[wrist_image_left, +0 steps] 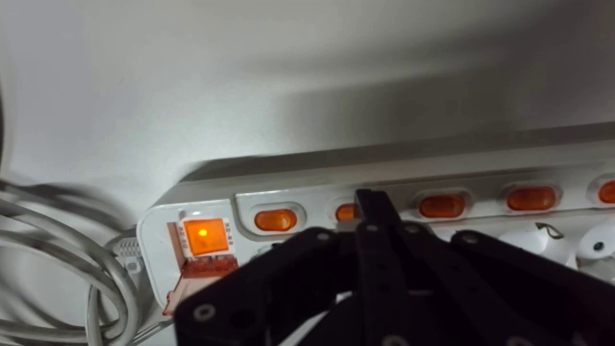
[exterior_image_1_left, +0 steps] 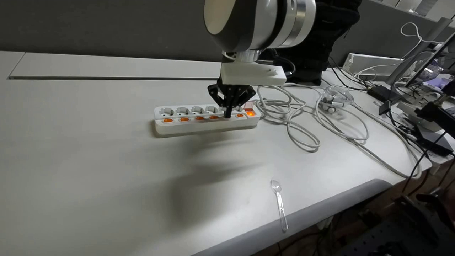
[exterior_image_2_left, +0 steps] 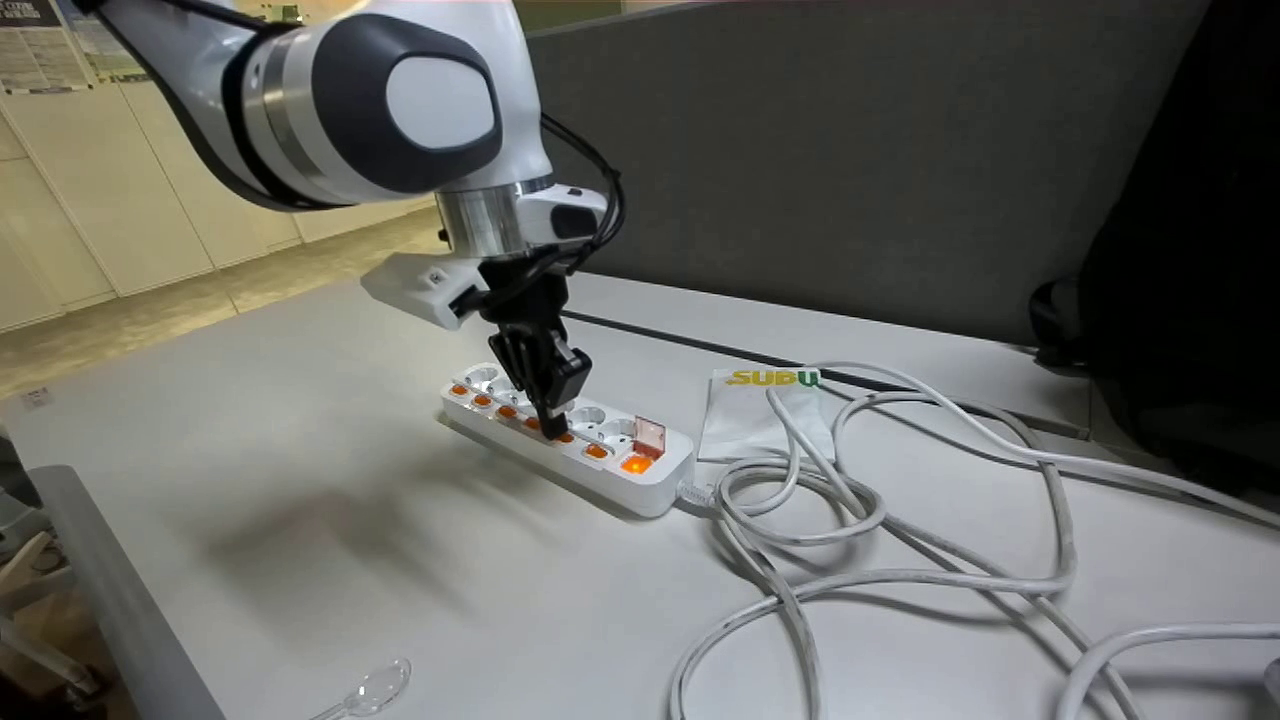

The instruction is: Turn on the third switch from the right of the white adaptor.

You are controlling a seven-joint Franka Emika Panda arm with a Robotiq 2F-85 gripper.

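The white adaptor (exterior_image_1_left: 206,128) lies on the table with a row of orange switches; it also shows in an exterior view (exterior_image_2_left: 605,482) and the wrist view (wrist_image_left: 298,177). A lit square switch (wrist_image_left: 206,236) under a raised flap is at its cable end. Counting that one, the third switch (wrist_image_left: 345,212) is partly hidden behind my fingertips; its edge shows in an exterior view (exterior_image_2_left: 567,438). My gripper (wrist_image_left: 377,206) is shut and empty, fingers pointing down at this switch, seen in both exterior views (exterior_image_1_left: 228,114) (exterior_image_2_left: 554,425). I cannot tell whether the tips touch it.
A small orange switch (wrist_image_left: 276,219) sits on the cable side of my fingertips, another (wrist_image_left: 442,205) on the far side. Loose white cables (exterior_image_2_left: 920,577) lie beyond the cable end. A clear spoon (exterior_image_1_left: 280,206) lies near the table edge. A black bag (exterior_image_1_left: 302,67) stands behind.
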